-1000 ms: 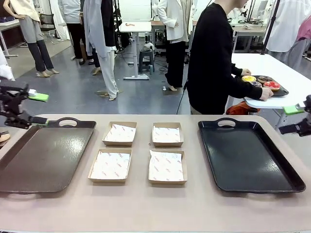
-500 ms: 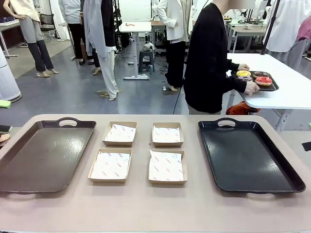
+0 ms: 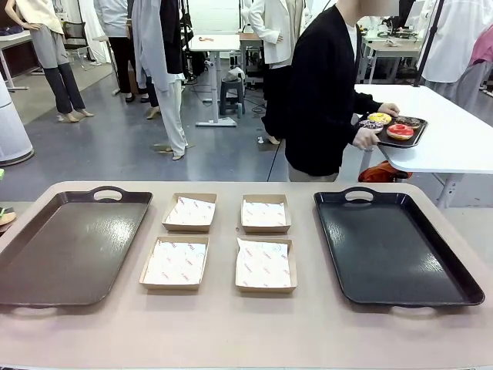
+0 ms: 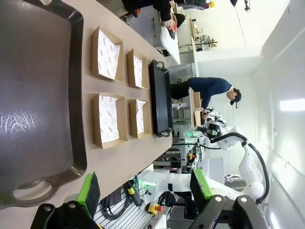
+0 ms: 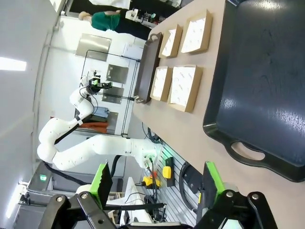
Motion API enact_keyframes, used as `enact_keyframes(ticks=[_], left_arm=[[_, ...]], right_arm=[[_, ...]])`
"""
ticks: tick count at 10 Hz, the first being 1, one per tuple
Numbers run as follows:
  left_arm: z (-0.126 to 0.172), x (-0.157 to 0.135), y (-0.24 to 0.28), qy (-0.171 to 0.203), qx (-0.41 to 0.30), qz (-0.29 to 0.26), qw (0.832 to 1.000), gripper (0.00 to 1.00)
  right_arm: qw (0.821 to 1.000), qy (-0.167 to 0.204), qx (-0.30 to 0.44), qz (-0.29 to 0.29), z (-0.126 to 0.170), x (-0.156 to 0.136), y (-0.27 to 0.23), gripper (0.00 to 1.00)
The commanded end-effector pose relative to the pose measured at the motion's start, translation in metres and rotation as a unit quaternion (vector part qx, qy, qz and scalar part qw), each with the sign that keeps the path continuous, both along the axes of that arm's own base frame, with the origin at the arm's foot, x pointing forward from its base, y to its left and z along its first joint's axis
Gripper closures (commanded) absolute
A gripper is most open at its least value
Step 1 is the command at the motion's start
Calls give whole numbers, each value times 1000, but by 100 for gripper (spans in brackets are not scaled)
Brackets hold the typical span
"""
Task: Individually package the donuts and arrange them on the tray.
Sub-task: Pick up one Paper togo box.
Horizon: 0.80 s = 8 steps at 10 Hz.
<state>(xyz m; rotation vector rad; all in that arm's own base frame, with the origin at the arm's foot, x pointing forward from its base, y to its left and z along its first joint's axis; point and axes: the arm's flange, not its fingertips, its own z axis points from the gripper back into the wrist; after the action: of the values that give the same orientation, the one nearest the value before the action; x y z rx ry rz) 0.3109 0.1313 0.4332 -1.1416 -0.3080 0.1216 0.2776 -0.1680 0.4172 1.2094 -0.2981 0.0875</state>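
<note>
— What lies nearest in the front view?
— A bare strip of tan table (image 3: 246, 331) along the bottom edge, open from left to right. Above it are a brown tray (image 3: 69, 247) at lower left and a black tray (image 3: 393, 247) at lower right. Both are bare inside, each with a handle slot in its far rim.

— And between the trays?
— Four cardboard boxes (image 3: 176, 263) sit two by two around the middle, apart from each other and from both trays. Each holds a sheet of printed white paper.

— Where are the grippers?
— The left wrist view has the left gripper (image 4: 144, 186) at the bottom edge, jaws spread wide with nothing between the green pads. The brown tray's handle is at lower left of that frame, next to one pad. The right wrist view has the right gripper (image 5: 157, 179), just as wide and empty, with the black tray's handle at lower right.

— The donuts?
— Upper right of the front view, past the table's far edge. A person in a black top grips a small dark tray (image 3: 417, 136) with a hand (image 3: 363, 139), beside a white table (image 3: 454, 154). On that tray lie the yellow donut (image 3: 380, 118), the purple donut (image 3: 371, 124), the red donut (image 3: 400, 131) and the chocolate donut (image 3: 408, 121), close together.
</note>
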Motion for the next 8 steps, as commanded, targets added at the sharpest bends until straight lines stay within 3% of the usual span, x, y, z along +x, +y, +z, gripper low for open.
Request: enact_keyframes(ticks=[1,8], left_arm=[[1,2,-2,-1,-10,2,1000,0],[1,2,-2,-1,-10,2,1000,0]], right_arm=[[1000,-4,3,5,0,1,1,0],[1000,-4,3,5,0,1,1,0]])
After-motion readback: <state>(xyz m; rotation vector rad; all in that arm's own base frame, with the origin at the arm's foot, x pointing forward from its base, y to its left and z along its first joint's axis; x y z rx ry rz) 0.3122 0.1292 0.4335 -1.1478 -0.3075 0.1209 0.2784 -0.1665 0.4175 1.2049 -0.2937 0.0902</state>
